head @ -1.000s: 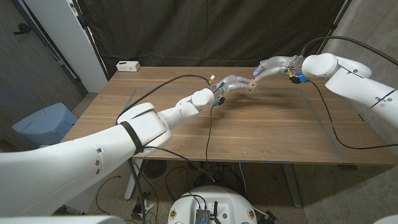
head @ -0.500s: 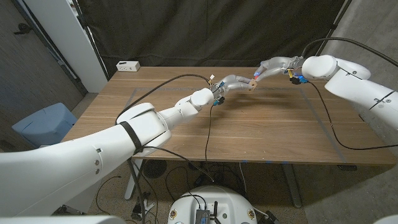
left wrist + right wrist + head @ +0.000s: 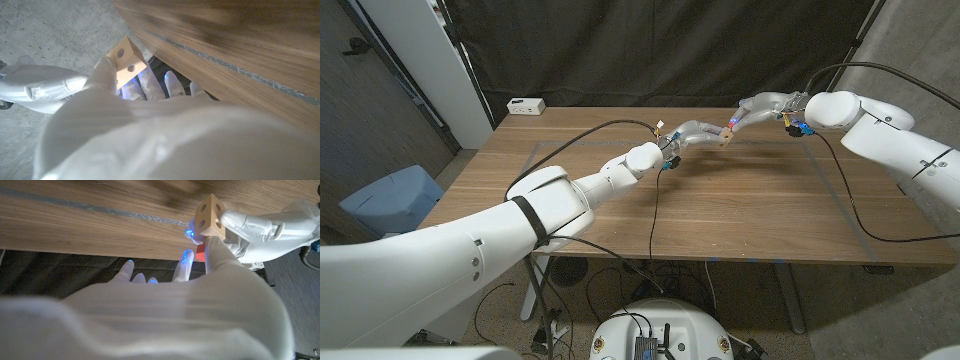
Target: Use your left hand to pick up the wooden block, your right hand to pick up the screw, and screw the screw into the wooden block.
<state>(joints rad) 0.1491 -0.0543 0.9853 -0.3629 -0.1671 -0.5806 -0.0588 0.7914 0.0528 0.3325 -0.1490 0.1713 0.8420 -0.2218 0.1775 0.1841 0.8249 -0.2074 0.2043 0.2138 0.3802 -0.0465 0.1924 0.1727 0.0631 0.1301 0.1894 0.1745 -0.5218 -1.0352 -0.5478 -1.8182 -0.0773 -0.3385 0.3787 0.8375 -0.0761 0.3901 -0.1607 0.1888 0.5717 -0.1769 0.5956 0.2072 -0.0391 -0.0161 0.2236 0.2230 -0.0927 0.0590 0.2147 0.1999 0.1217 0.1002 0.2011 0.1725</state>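
My left hand [image 3: 692,134] holds the wooden block [image 3: 725,138] up above the far middle of the table [image 3: 740,215]. The block [image 3: 126,59] is a pale cube with round holes in its faces, gripped at my fingertips. My right hand [image 3: 756,106] reaches in from the right, and its fingertips meet the block. In the right wrist view the block [image 3: 212,215] is held by my left hand [image 3: 260,225], and my right hand [image 3: 200,305] pinches a small red-headed screw [image 3: 200,253] against the block's side. My right hand [image 3: 45,86] also appears beside the block in the left wrist view.
A small white box [image 3: 526,105] lies at the table's far left corner. Black cables [image 3: 657,215] trail from both wrists across the tabletop. A blue seat [image 3: 390,200] stands left of the table. A dark curtain hangs behind.
My right hand's fingertips have shifted slightly down and closer onto the block. My left hand and the block have stayed almost still.
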